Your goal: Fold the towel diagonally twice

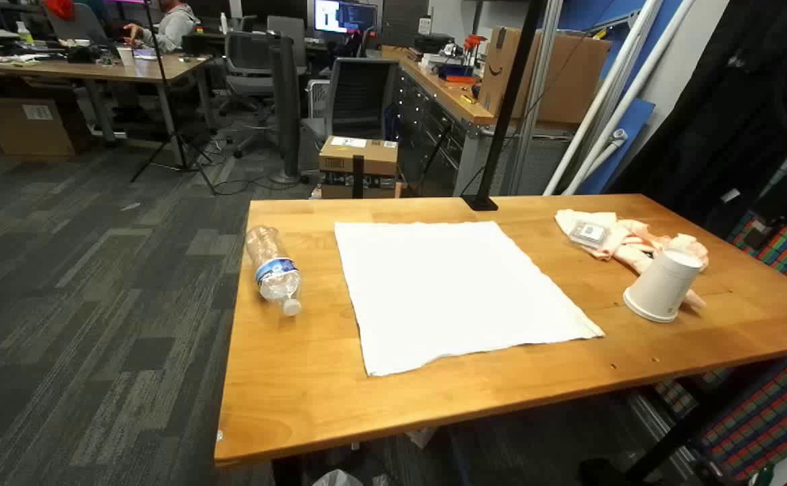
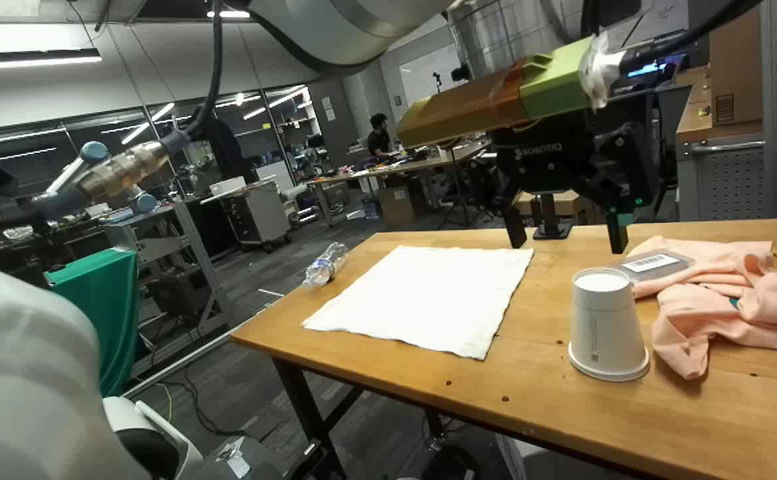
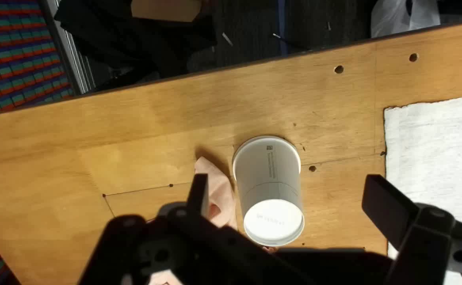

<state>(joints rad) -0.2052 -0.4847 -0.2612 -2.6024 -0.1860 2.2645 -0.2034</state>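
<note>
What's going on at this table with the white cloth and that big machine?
A robot arm is here to fold the towel diagonally twice. Right now its open gripper hangs empty above the table, and the towel lies spread flat, not yet folded. A plastic bottle lies to one side of it, an upturned cup and crumpled peach cloth to the other.
</note>
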